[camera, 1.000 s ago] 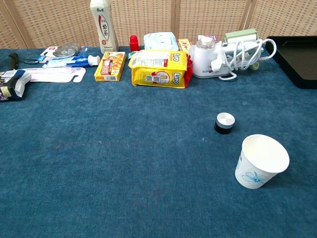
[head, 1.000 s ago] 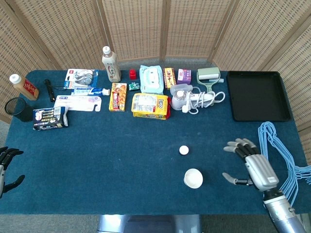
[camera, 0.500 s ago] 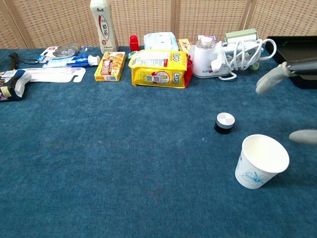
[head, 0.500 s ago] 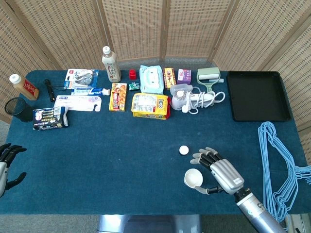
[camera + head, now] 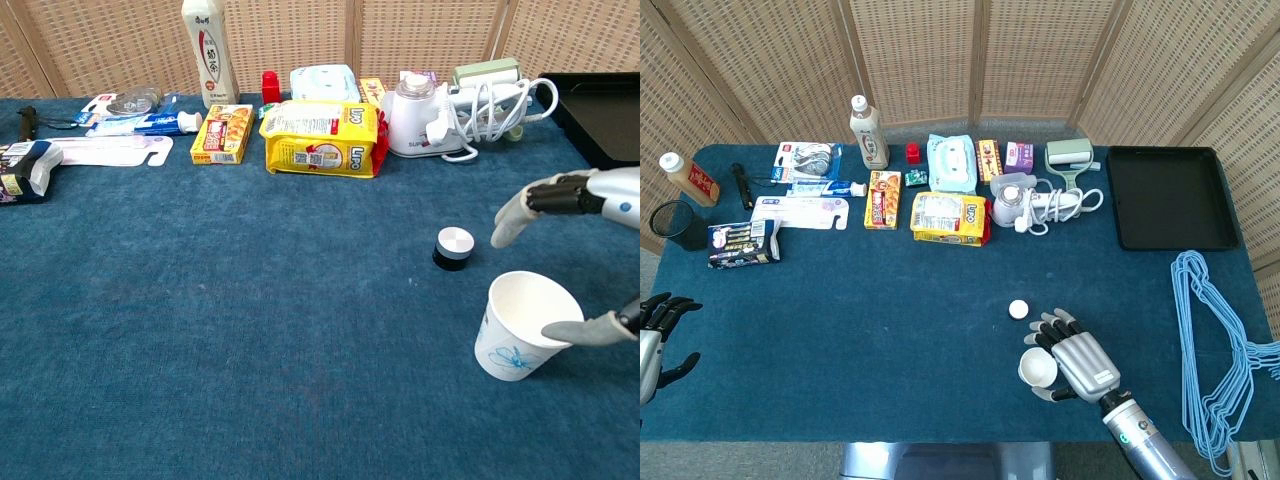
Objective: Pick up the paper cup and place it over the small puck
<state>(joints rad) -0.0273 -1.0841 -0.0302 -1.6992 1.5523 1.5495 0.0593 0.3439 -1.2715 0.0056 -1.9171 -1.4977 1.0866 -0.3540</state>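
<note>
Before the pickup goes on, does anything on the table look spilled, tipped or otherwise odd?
Nothing looks spilled or damaged. The paper cup stands mouth-up beside the small puck, with the right hand spread close around it.

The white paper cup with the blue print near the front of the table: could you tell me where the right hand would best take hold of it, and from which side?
Probably around the side wall of the white paper cup, coming from its right, where the right hand is already spread beside it. The cup stands upright, mouth up, so its tapered wall is free all round; the small black puck with a white top stands apart behind-left.
</note>
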